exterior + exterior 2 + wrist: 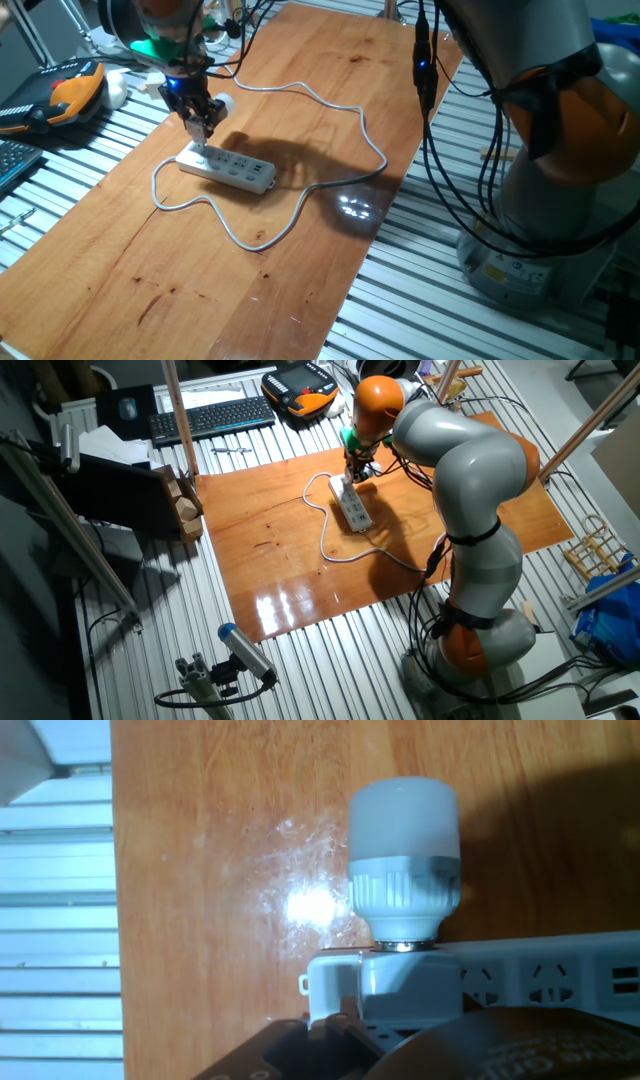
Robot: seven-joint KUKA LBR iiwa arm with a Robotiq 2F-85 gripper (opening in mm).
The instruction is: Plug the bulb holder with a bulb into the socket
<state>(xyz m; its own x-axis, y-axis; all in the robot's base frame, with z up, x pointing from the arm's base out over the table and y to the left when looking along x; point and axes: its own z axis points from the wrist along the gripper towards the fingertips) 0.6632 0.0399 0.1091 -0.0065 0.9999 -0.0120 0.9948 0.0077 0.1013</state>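
Gripper (200, 128) on my arm hangs over far end of long white power strip (240, 170) on wooden table (300, 90). Jaws closed on small white blocky bulb holder (405, 985), rounded white bulb (403, 820) sticking out sideways. Seating in outlet: cannot tell.

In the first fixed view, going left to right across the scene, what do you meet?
Orange handheld pendant → gripper holding the bulb holder over the socket's left end → cable's far loop → arm's grey-and-orange base.
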